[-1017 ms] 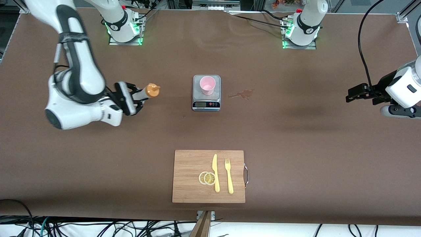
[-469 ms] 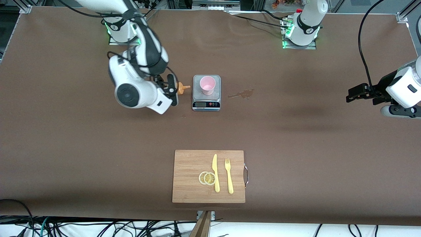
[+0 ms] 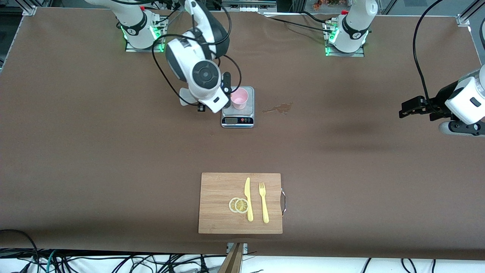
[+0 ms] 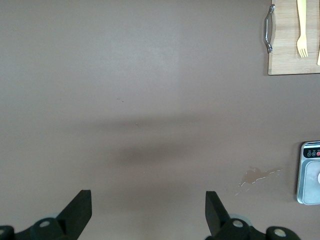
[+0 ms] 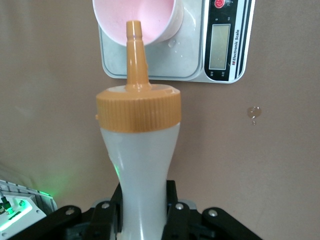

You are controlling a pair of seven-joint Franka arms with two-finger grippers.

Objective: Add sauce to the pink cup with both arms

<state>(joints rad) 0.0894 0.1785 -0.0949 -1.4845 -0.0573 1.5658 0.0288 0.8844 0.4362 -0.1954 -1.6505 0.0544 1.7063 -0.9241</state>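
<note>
Brown worktop [image 3: 113,159]: bottle [image 5: 139,145] tipped at the pink cup [image 3: 239,98], pouring seemingly not begun.
Right claw [image 5: 142,212] squeezes the bottle over the scale [image 3: 237,119]; left claw [image 4: 145,212], wide and empty, waits at the left arm's end.

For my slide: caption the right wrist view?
Right hand aims sauce bottle nozzle over pink cup on scale.

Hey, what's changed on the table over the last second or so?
The right gripper, shut on the sauce bottle, swung from the right arm's end of the table to the pink cup on the scale; the nozzle now points into the cup. Nothing was grasped or released. The left gripper waits open; cutting board, cutlery and spill unchanged.
</note>
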